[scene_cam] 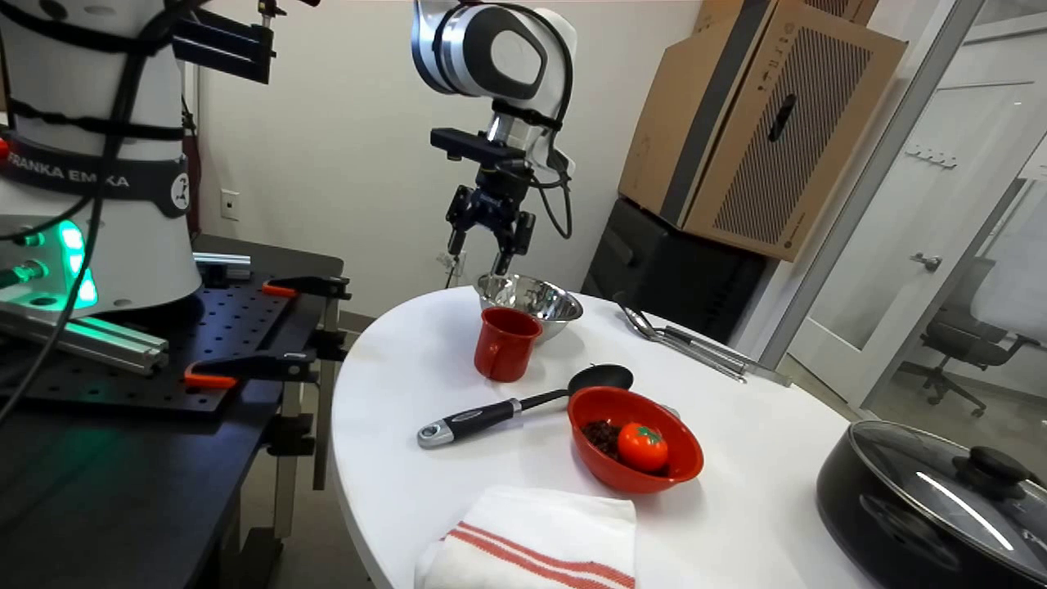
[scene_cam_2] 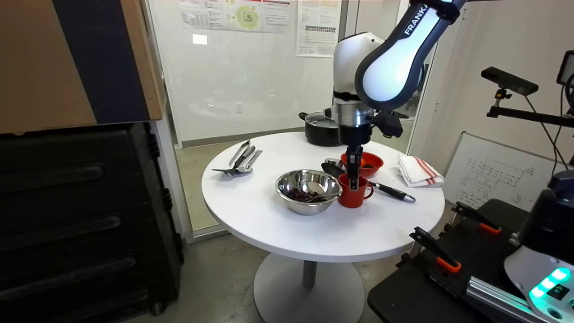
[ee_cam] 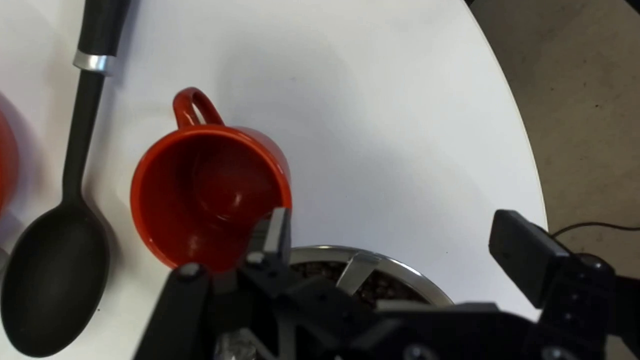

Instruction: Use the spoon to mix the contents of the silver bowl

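Note:
The silver bowl (scene_cam: pixel 564 327) stands on the table with dark beans (scene_cam_2: pixel 299 195) inside; it shows in both exterior views and partly in the wrist view (ee_cam: pixel 405 270). The slim silver spoon (scene_cam_2: pixel 326 196) lies in the bowl with its handle leaning on the rim on the cup side; the handle (ee_cam: pixel 356 274) also shows in the wrist view. Its scoop end is hidden. My gripper (scene_cam: pixel 476 260) is open and empty, pointing down above the bowl's edge and the red cup. In the wrist view the gripper (ee_cam: pixel 391 227) has its fingers wide apart, hiding much of the bowl.
A red cup (ee_cam: pixel 210 195) stands close beside the bowl. A black-handled large spoon (scene_cam: pixel 474 419), a red bowl (scene_cam: pixel 622 478) with a tomato, and a folded towel (scene_cam: pixel 532 532) lie farther along. Metal utensils (scene_cam_2: pixel 242 161) and a lidded pot (scene_cam_2: pixel 320 130) are also on the table.

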### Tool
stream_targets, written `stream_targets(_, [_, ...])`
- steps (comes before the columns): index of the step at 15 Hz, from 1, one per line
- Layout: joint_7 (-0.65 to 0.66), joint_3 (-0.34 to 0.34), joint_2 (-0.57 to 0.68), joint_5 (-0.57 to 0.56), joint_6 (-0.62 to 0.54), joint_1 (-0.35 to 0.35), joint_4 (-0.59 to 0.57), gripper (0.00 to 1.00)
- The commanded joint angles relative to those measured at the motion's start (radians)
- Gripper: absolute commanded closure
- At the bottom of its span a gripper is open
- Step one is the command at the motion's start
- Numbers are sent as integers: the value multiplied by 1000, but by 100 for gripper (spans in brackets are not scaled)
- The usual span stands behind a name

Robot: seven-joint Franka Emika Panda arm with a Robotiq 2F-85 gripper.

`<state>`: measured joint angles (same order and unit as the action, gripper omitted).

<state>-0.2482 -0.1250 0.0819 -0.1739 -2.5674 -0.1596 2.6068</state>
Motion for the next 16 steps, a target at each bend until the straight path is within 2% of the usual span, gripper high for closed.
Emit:
stream_targets(1, [0, -9, -1, 0, 2, 9, 0, 0])
stream_targets(3, [0, -9, -1, 0, 2, 9, 0, 0])
stream_targets(11, [187, 18, 124, -72, -51, -2, -46, 0])
stream_targets(16, [249, 27, 174, -55, -75, -9, -87, 0])
